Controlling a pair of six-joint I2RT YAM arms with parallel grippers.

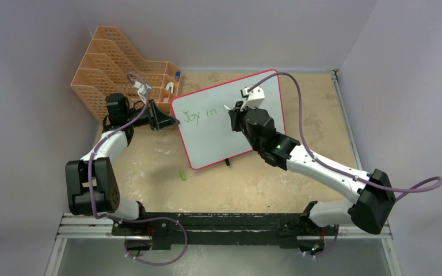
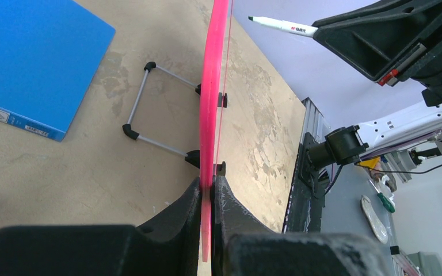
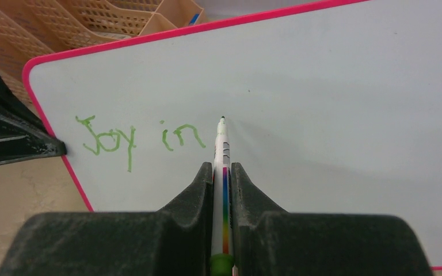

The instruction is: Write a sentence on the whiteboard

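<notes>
Whiteboard (image 1: 218,144) reads "Joy in"; marker (image 3: 221,146) tip sits just right of it. Right gripper (image 3: 222,168) clamps the marker, left gripper (image 2: 207,183) pinches the board's edge.

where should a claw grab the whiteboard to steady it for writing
The thin pink frame at the left edge of the whiteboard, approached edge-on from the left, one finger in front and one behind. The board stands propped on its wire stand, so that edge is free, clear of the green writing and the marker. The left claw is clamped there.
</notes>
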